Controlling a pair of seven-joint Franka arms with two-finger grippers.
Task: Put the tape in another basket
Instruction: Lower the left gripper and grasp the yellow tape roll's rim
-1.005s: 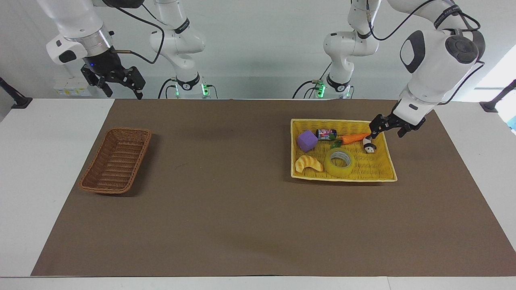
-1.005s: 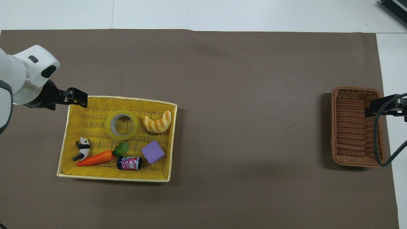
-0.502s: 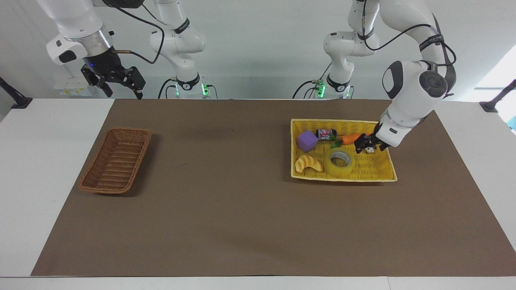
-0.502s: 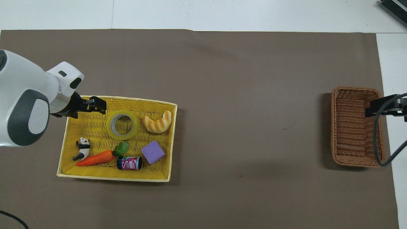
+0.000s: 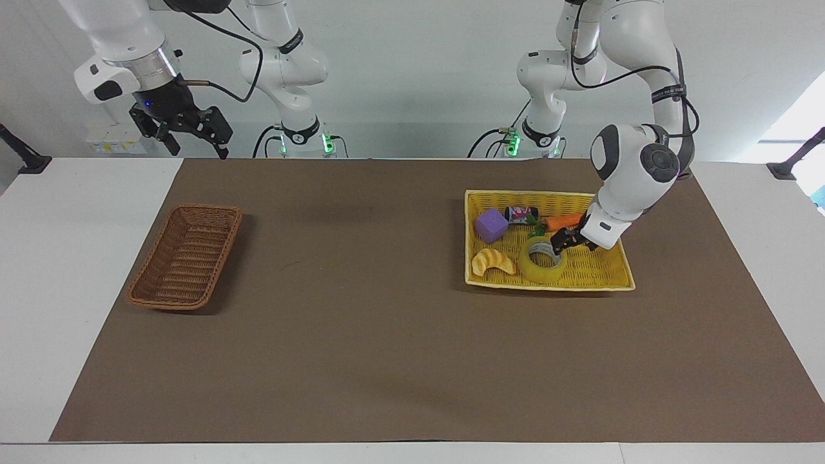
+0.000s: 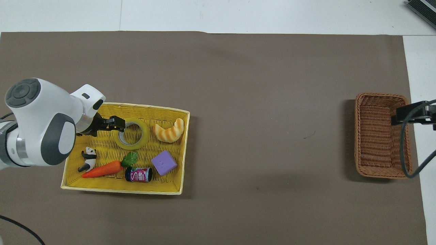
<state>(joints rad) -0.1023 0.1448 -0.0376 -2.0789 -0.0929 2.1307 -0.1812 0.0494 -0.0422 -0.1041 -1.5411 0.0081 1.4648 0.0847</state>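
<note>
One tape (image 6: 133, 133), two baskets: yellow tray (image 6: 102, 185) and brown basket (image 6: 380, 135). The left gripper (image 6: 119, 124), released, is at the tape's nine o'clock rim. Only the facing view shows the whole right gripper (image 5: 193, 132), spread and waiting.

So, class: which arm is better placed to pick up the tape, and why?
Left. The left gripper hangs open at the tape's rim inside the yellow tray. The right gripper waits raised at the brown basket's end of the table.

Tape (image 5: 543, 260) lies in tray (image 5: 606, 278), well apart from basket (image 5: 187, 256).
</note>
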